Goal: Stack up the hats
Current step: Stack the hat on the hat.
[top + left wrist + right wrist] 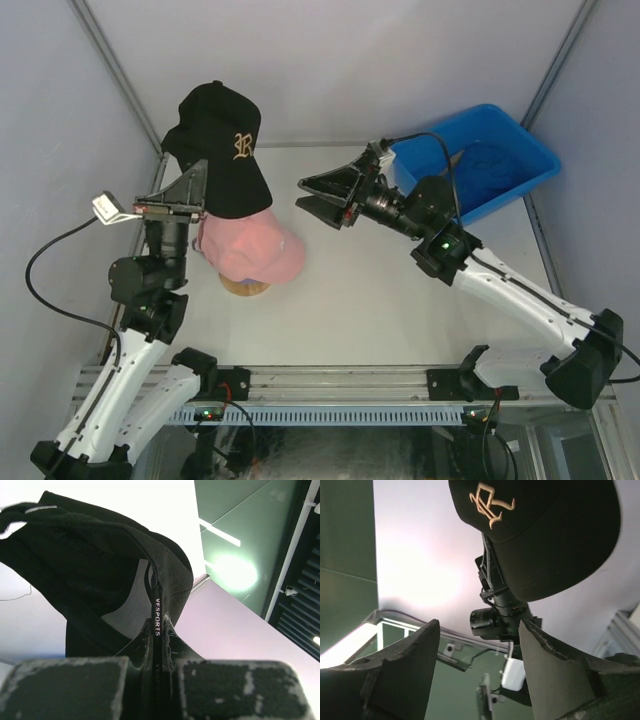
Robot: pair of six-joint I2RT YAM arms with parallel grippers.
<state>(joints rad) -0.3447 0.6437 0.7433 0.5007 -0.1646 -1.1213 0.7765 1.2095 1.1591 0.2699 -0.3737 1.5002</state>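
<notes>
A black hat (222, 140) with a gold embroidered logo hangs in the air at the left. My left gripper (197, 180) is shut on its inner band, which the left wrist view shows pinched between the jaws (158, 637) under the black hat (90, 565). Below it a pink hat (250, 250) sits on a wooden stand (246, 288). My right gripper (300, 193) is open and empty, just right of the black hat's brim and apart from it. The right wrist view shows the black hat (545, 530) beyond the open right gripper (477, 625).
A blue plastic bin (490, 160) stands at the back right, behind my right arm. Grey walls close off the table at the back and sides. An aluminium rail (330, 385) runs along the near edge.
</notes>
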